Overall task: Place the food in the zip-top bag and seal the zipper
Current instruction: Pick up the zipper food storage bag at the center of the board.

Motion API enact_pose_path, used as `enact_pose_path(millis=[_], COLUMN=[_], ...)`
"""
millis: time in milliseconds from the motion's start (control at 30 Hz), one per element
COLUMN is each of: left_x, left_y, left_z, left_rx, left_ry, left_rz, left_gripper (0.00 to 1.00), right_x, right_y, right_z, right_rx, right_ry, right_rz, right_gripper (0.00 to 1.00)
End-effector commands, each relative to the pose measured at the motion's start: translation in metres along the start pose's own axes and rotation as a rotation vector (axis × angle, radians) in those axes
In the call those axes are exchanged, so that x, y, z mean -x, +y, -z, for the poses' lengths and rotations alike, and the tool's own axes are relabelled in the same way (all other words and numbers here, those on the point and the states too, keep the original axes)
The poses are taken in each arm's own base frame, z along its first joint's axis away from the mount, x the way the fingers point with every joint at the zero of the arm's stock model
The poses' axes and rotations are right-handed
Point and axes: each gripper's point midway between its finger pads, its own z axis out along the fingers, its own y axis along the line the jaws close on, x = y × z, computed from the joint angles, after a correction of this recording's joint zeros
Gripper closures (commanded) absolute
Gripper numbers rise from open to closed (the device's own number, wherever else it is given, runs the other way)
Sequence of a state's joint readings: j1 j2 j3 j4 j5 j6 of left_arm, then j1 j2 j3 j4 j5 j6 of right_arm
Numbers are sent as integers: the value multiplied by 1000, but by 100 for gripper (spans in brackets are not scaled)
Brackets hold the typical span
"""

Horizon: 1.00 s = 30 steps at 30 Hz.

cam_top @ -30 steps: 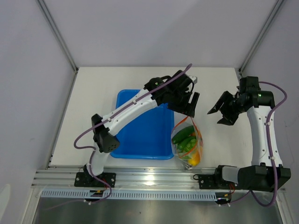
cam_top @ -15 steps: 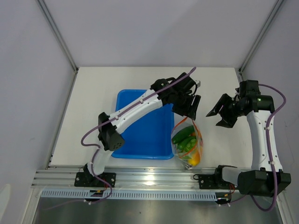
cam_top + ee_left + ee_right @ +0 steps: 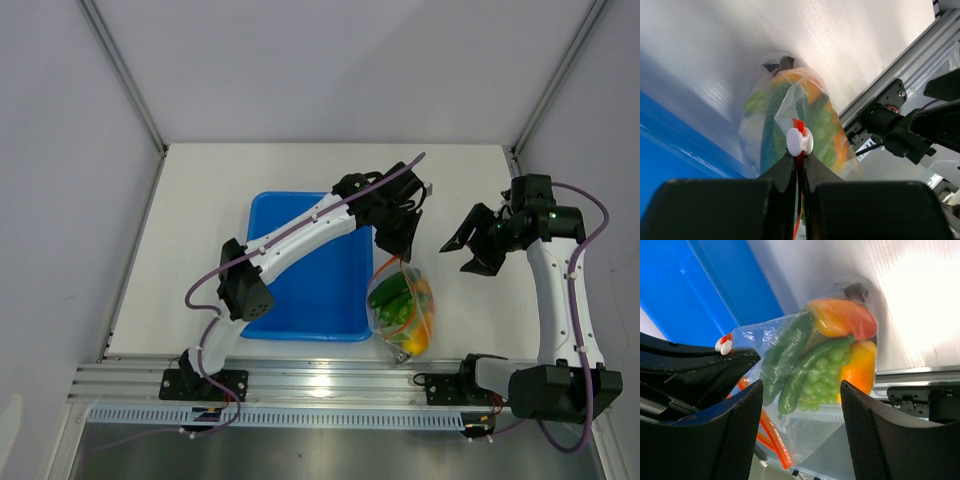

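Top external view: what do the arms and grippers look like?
The left arm and right arm have white links, black joints and looping purple cables. The left gripper and right gripper are black with wedge-shaped fingers. A green light glows near the right wrist.

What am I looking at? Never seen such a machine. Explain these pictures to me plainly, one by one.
Two robot arms are bolted at the near edge of a white table. The wide picture is taken from above and behind them; the other two come from cameras on each wrist, so the black shapes at the bottom are that arm's own fingers. On the table lie a blue tray and, beside it, a clear zip-top bag filled with toy food, green and orange. The left gripper is pinched on the bag's orange-red zipper, right next to its white slider. The right gripper hangs open to the right, holding nothing.
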<state>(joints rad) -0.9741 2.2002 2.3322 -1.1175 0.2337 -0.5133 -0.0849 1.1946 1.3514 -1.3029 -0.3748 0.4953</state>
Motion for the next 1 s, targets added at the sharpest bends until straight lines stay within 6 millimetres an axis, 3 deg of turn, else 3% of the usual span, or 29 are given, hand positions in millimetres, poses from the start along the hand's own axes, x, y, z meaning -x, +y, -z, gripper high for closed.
enact_pose_path(millis=[0,100,233,367,500,700,800,833,867,967], left_x=[10,9,12,13,18,15,9,-2,4,-4], left_y=[-15,-20,-45,-64,-81,-89,-90,-80,-85,-77], left_z=[9,10,33,56,80,89,89,75,86,85], left_rx=[-76,-109,-246,-353,-481,-593,-638,-633,-667,-709], left_ry=[-21,-14,-32,-53,-81,-104,-119,-82,-135,-158], left_rz=[-17,-30,-67,-110,-198,-379,-474,-462,-501,-540], left_gripper=[97,99,100,99,100,100,100,100,100,100], right_x=[-1,-5,-9,-14,5,18,10,8,-2,-22], right_y=[0,1,9,30,51,77,86,87,92,97], right_z=[2,1,4,7,18,31,38,36,38,45], right_rx=[23,34,78,175,250,375,424,442,492,577], right_ry=[-25,-23,-41,-32,-141,-265,-306,-317,-303,-311], right_rz=[41,62,140,251,341,538,682,723,766,901], right_gripper=[34,34,32,32,30,29,30,30,31,32])
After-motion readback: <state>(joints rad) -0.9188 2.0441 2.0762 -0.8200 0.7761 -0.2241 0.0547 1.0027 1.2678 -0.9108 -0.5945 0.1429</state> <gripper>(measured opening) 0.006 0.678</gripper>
